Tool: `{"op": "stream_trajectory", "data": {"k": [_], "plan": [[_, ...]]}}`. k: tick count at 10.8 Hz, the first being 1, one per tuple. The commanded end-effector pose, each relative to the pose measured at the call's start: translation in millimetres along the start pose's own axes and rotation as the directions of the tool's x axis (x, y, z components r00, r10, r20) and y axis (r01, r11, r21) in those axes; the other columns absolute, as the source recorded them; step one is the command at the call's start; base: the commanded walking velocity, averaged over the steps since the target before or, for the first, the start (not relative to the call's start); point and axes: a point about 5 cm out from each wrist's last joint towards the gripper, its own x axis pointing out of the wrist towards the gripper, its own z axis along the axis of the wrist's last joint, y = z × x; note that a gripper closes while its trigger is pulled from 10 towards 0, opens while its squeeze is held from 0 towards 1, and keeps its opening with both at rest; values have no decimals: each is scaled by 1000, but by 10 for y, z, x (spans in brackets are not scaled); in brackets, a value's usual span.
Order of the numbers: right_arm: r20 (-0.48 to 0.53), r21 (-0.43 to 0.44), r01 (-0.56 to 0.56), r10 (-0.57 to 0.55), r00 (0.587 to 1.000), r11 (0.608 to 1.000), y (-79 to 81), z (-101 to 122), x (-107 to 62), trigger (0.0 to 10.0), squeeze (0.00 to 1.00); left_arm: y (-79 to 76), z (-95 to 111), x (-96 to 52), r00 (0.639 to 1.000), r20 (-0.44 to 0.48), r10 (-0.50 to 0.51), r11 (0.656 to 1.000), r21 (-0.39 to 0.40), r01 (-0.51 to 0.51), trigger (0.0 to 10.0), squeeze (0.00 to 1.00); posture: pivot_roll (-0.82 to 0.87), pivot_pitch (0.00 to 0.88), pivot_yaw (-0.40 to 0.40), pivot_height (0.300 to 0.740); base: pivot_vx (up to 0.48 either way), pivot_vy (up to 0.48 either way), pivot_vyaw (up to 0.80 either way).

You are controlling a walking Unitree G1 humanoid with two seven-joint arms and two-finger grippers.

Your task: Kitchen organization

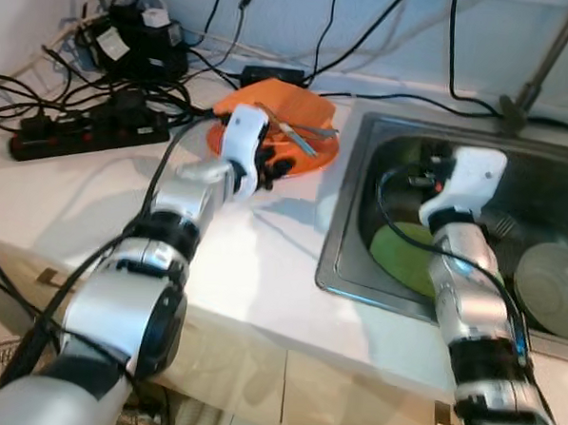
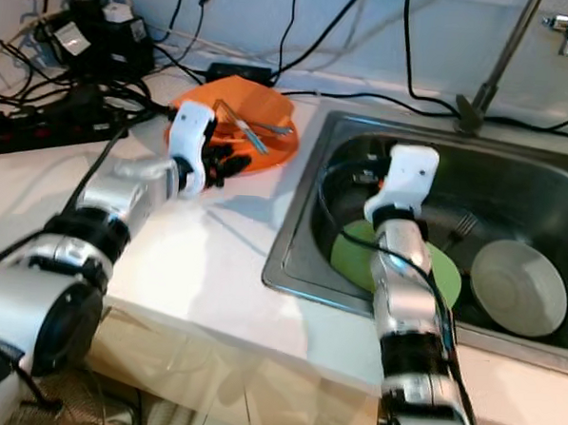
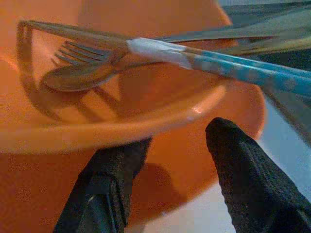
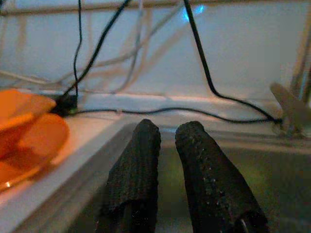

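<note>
Cutlery (image 3: 146, 53) fills the orange bowl (image 1: 285, 108), left tool (image 3: 175, 165) parted beside it; sink (image 2: 552, 188) holds a green plate (image 2: 353, 249), right tool (image 4: 167, 160) nearly closed.

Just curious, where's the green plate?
In the right eye view, the green plate lies in the sink, under the right arm, left of a grey bowl.

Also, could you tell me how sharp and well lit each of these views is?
Left eye view: evenly lit, slightly soft, the orange dishes bright. Right eye view: the sink darker inside. Left wrist view: the blue-handled utensil is blurred, the left end effector dark in front. Right wrist view: dim and grainy, the right end effector near black.
</note>
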Motion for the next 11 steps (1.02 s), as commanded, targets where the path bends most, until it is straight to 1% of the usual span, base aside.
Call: {"op": "stream_trajectory", "data": {"k": [1, 3, 5, 7, 8, 9, 10, 11], "plan": [[-4, 1, 3, -3, 1000, 1000, 12, 14, -31, 10000, 0, 45, 14, -6, 999, -9, 32, 999, 15, -32, 10000, 0, 73, 85, 61, 740, 0, 0, 0], [-12, 0, 14, -14, 1000, 1000, -5, 13, -73, 10000, 0, 78, -15, -7, 997, -33, 73, 997, 11, -73, 10000, 0, 62, 85, 68, 740, 0, 0, 0], [-16, 6, 23, -23, 1000, 1000, 19, 18, -95, 10000, 0, 204, -117, -63, 989, -84, 126, 992, 24, -124, 10000, 0, 56, 82, 84, 740, 0, 0, 0], [-24, 12, 24, -23, 999, 1000, 40, 9, -120, 10000, 0, 256, -186, -93, 985, -113, 134, 991, 12, -134, 10000, 0, 62, 80, 93, 740, 0, 0, 0], [-30, 16, 27, -26, 999, 1000, 40, -5, -145, 10000, 0, 252, -216, -95, 985, -124, 122, 992, -13, -124, 10000, 0, 60, 84, 98, 740, 0, 0, 0], [-35, 15, 30, -29, 999, 999, 34, -18, -168, 10000, 0, 240, -240, -91, 984, -139, 116, 993, -3, -117, 10000, 0, 59, 86, 101, 740, 0, 0, 0], [-37, 15, 33, -32, 999, 999, 37, -21, -192, 10000, 0, 202, -235, -73, 987, -130, 94, 995, -16, -97, 10000, 0, 52, 84, 107, 740, 0, 0, 0], [-37, 16, 34, -33, 999, 999, 40, -13, -230, 10000, 0, 184, -217, -59, 990, -101, 102, 994, -17, -104, 10000, 0, 44, 90, 109, 740, 0, 0, 0]]}}
